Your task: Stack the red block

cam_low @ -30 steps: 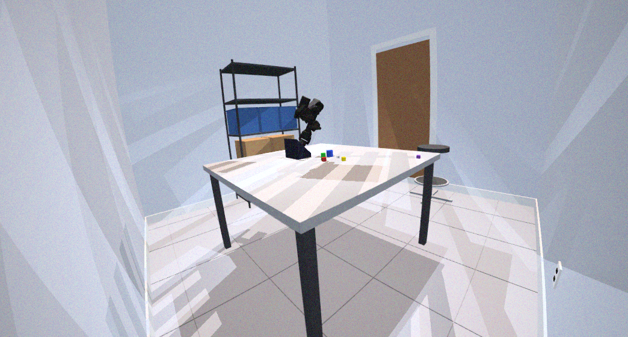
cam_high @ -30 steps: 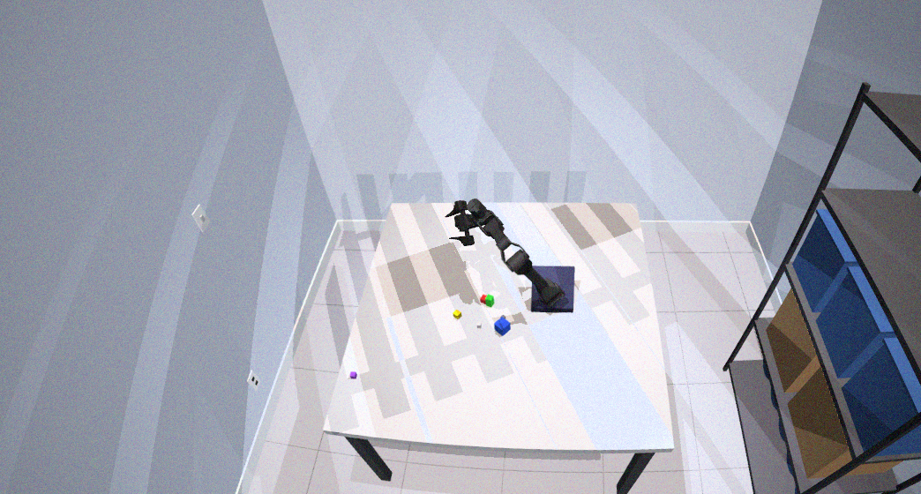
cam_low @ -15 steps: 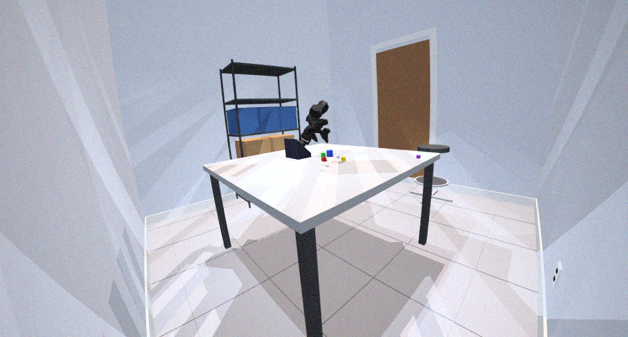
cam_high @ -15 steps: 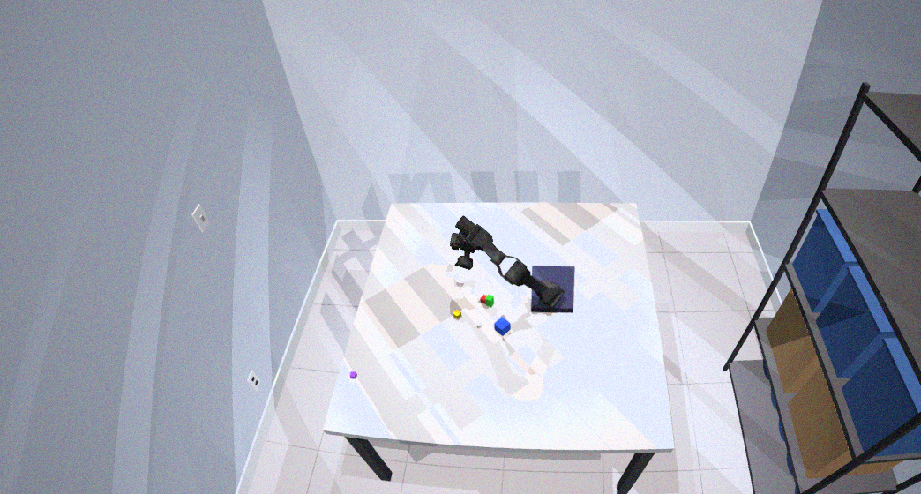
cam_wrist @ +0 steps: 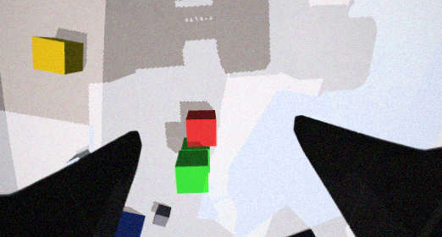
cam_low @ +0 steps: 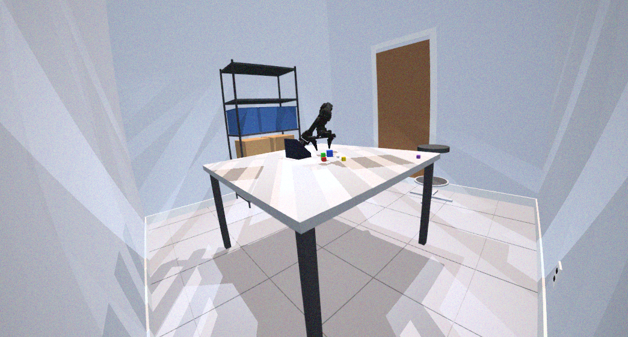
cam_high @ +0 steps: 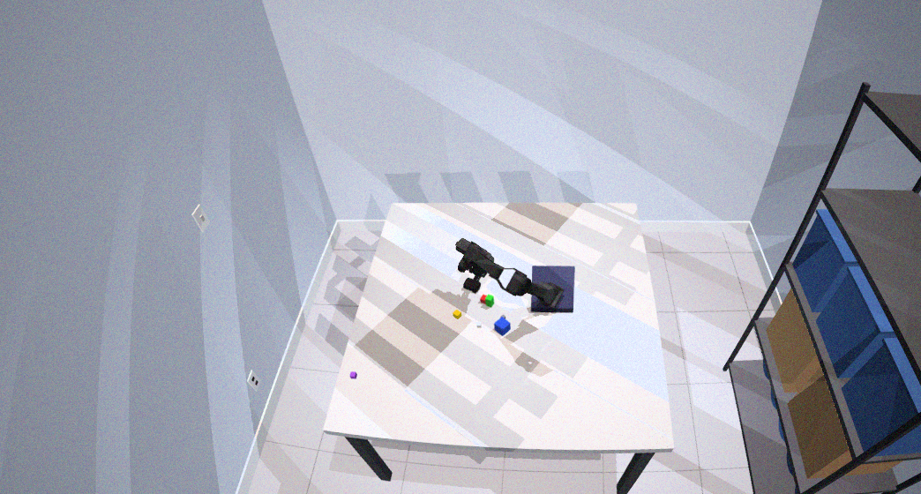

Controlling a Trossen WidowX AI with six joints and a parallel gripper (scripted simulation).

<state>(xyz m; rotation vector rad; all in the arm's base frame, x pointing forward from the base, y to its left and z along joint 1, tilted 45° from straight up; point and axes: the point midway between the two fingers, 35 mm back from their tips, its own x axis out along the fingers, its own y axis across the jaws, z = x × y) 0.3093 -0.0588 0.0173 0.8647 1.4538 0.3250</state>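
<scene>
Counter (cam_high: 580,393) first, white and striped with shadow; on it the dark arm base plate (cam_high: 552,278). Above the blocks hung the tool (cam_wrist: 216,157), fingers spread wide and holding nothing. Blue block (cam_high: 502,325) sat nearby. Green tower (cam_wrist: 192,172) stood upright — red block (cam_wrist: 201,129) lay on the counter just beside it. Yellow block (cam_wrist: 57,54) sat well apart.

Matte black jointed arm (cam_high: 499,273), dark blue base (cam_high: 552,288).
</scene>
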